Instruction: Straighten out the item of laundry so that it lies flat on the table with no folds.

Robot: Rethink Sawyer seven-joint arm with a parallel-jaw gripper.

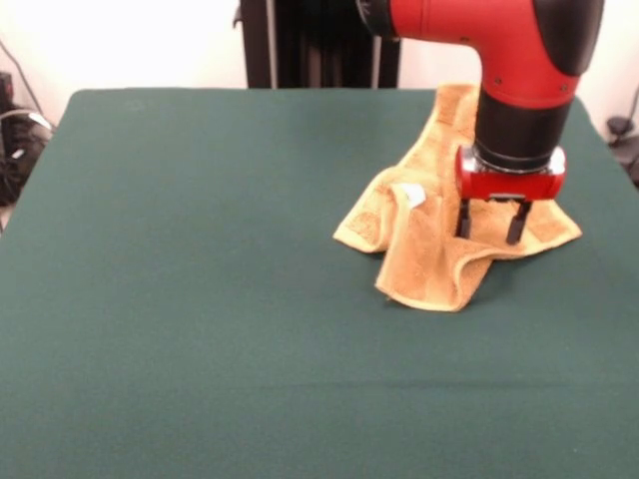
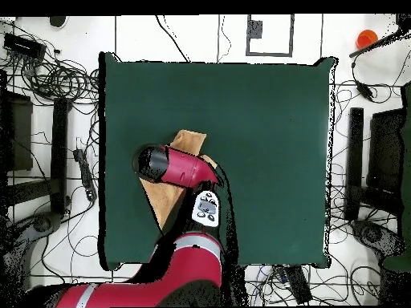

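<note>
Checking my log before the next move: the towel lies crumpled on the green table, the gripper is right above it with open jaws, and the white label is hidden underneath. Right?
One thing is off: the white label is not hidden. The front view shows it on top of the crumpled towel. The rest holds: the towel lies on the green table, with the gripper right above it, jaws open.

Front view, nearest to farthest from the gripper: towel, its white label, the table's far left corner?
1. Towel: directly under the gripper, crumpled, at the picture's right.
2. White label: on the towel, just left of the gripper.
3. Table's far left corner: picture's upper left, far across the green table.
</note>
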